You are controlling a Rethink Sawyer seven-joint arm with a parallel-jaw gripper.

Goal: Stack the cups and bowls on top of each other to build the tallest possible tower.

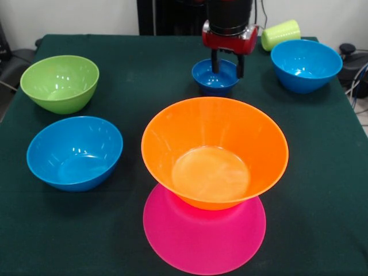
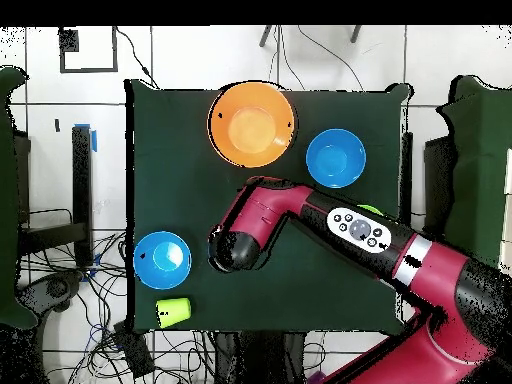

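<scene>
The big orange bowl (image 1: 214,150) stands upright on the upturned big pink bowl (image 1: 204,230) at the table's near middle; it also shows in the overhead view (image 2: 252,124). The small dark-blue bowl (image 1: 208,79) sits on the table behind them, apart from the pile. My gripper (image 1: 227,64) hangs over it, open, with one finger above the bowl and the other outside its right rim. In the overhead view my wrist (image 2: 232,248) hides the gripper and this bowl. A yellow-green cup (image 1: 280,33) lies on its side at the far right. The other cups are out of view.
A medium blue bowl (image 1: 306,64) stands at the far right, next to the cup. Another blue bowl (image 1: 75,152) and a green bowl (image 1: 60,82) stand at the left. The table has a dark green cloth (image 1: 322,172). Cables lie on the floor around it.
</scene>
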